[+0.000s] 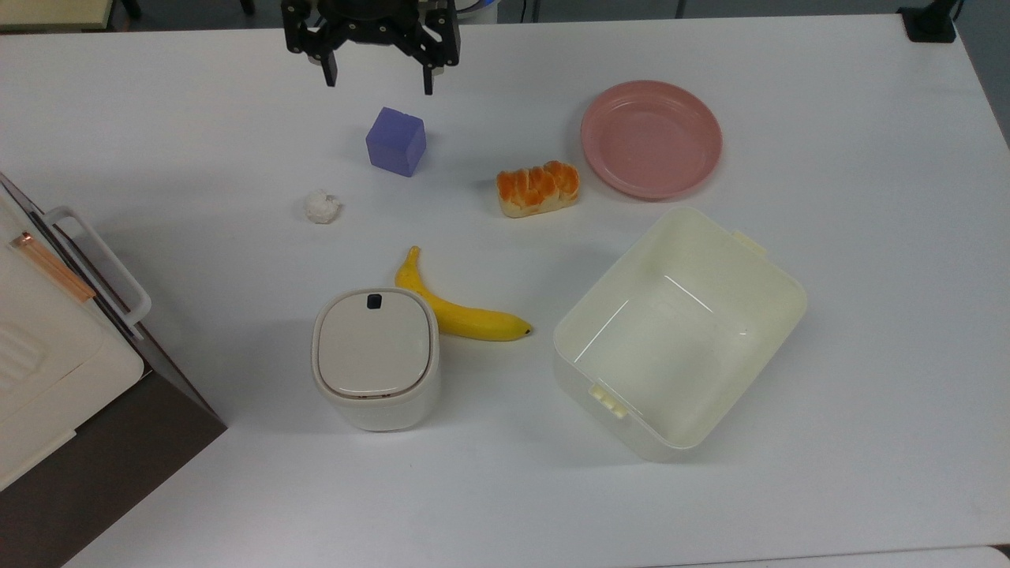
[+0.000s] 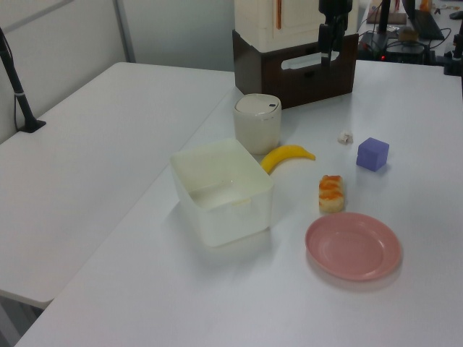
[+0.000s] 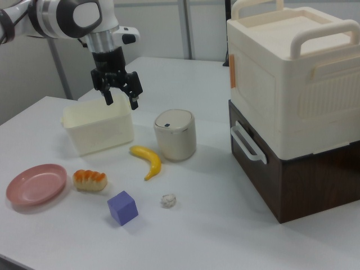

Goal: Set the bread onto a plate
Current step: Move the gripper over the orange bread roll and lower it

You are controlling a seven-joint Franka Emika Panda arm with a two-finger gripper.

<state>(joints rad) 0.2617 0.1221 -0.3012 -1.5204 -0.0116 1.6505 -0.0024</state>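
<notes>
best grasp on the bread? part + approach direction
Grip the bread across its short width at mid-length, pads on the pale long sides, coming straight down. It lies flat, long axis roughly left-right in the top view, with free table on both long sides. The open gripper looks wide enough.

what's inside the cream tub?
Nothing: the tub is open-topped and the top view shows its bare floor with only light glints. In the left view its near wall hides part of the floor. The bread lies outside, on the table beside the plate.
</notes>
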